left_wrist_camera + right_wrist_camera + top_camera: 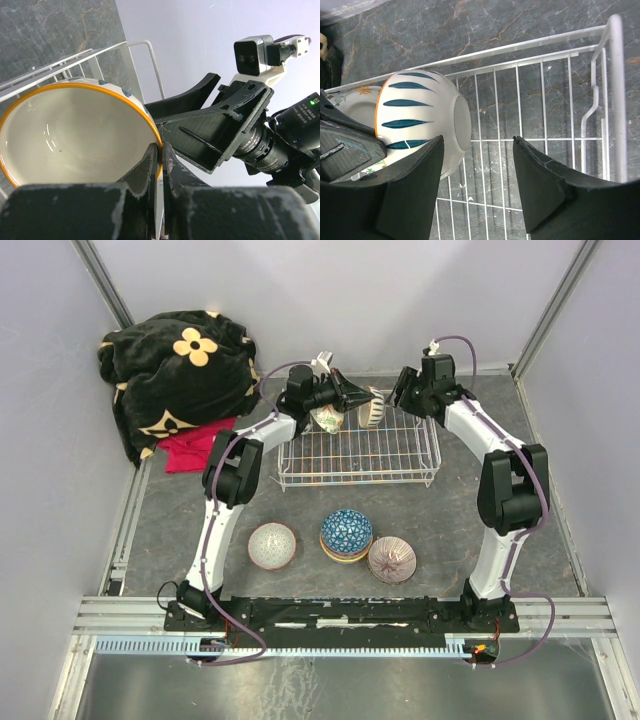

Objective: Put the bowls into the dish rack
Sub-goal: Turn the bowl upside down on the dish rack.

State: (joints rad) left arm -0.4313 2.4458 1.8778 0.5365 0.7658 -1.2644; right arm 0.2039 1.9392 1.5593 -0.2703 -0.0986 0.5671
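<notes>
Two grippers: the left gripper [161, 150] pinches the rim of a teal-striped bowl [420, 115] on edge at 12 o'clock in the dish rack [360, 452]; the right gripper [477, 165], spread, sits at its 3 o'clock. Placing seems underway; next calls for a gentle release.

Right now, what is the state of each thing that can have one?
Left gripper: shut on striped bowl.
Right gripper: open, beside striped bowl.
Striped bowl: on edge, in dish rack.
Blue bowl: stacked on another bowl, on table.
Pink bowl: upright on table.
Purple-white bowl: upright on table.
</notes>
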